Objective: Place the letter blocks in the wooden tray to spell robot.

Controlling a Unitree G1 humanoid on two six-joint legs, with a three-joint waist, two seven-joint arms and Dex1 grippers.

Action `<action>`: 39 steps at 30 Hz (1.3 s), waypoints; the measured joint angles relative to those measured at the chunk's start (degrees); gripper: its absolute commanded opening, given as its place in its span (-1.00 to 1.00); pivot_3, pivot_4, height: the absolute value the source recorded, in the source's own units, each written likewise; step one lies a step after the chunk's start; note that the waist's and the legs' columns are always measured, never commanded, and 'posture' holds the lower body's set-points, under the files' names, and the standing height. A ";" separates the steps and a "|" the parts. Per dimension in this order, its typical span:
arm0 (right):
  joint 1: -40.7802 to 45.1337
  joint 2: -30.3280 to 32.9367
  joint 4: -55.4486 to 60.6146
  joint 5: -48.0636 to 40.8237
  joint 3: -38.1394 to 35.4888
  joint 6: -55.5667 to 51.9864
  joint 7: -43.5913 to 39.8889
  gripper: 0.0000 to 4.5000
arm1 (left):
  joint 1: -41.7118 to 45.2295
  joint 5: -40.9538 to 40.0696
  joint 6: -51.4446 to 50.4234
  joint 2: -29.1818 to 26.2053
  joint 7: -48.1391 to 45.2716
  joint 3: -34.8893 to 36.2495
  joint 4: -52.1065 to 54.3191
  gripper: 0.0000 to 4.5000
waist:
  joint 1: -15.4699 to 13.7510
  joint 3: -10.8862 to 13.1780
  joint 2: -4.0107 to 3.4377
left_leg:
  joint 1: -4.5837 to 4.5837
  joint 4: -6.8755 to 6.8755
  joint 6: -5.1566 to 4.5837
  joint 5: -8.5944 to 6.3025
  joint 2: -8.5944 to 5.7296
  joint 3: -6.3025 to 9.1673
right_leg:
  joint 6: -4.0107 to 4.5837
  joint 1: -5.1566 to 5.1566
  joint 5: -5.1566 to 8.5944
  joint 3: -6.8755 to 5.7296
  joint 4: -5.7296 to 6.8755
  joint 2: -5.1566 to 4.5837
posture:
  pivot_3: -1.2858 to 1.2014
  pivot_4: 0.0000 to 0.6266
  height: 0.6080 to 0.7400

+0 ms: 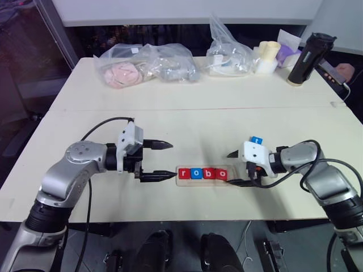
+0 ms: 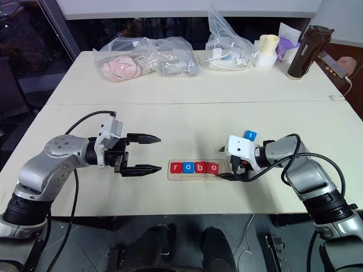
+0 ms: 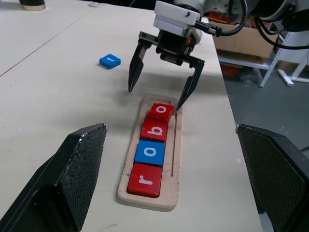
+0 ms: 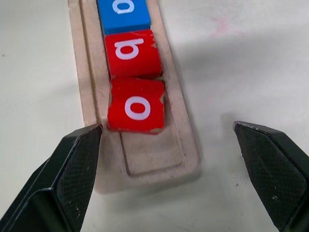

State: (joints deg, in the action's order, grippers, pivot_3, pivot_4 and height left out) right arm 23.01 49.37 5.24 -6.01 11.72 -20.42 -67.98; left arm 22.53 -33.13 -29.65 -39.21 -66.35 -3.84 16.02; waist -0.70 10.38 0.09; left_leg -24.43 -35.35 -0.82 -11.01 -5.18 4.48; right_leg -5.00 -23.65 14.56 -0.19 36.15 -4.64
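Over tray (image 1: pixel 229 180) end – right gripper (image 1: pixel 233 168) angled down, jaws wide, empty.

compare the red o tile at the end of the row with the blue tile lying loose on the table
The red square o tile sits in the pale wooden tray, slightly askew beside the red b tile; the blue square tile lies on the bare cream table, outside the tray. One is red, one blue. Both are small flat squares with a white letter.

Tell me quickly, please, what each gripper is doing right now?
Left gripper: open, holding nothing, beside the wooden tray's "r" end.
Right gripper: open, holding nothing, hovering over the tray's empty last slot.
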 measured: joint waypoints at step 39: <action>4.58 -2.31 -9.93 3.47 -0.62 6.68 2.33 0.98 | 0.18 0.07 0.17 0.05 0.11 0.00 -0.09 1.00 | 0.05 0.00 0.00 | 0.01 0.00 0.00 0.00 0.00 0.00 | -0.08 0.00 -0.05 0.00 0.01 0.02 | 0.03 -0.52 0.97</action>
State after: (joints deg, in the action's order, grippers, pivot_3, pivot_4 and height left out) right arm 27.59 47.06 -4.70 -2.54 11.10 -13.74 -65.65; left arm 22.71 -33.07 -29.47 -39.16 -66.24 -3.83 15.93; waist -0.66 10.38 0.09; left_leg -24.43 -35.36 -0.82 -11.01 -5.19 4.47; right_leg -5.07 -23.65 14.51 -0.20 36.15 -4.62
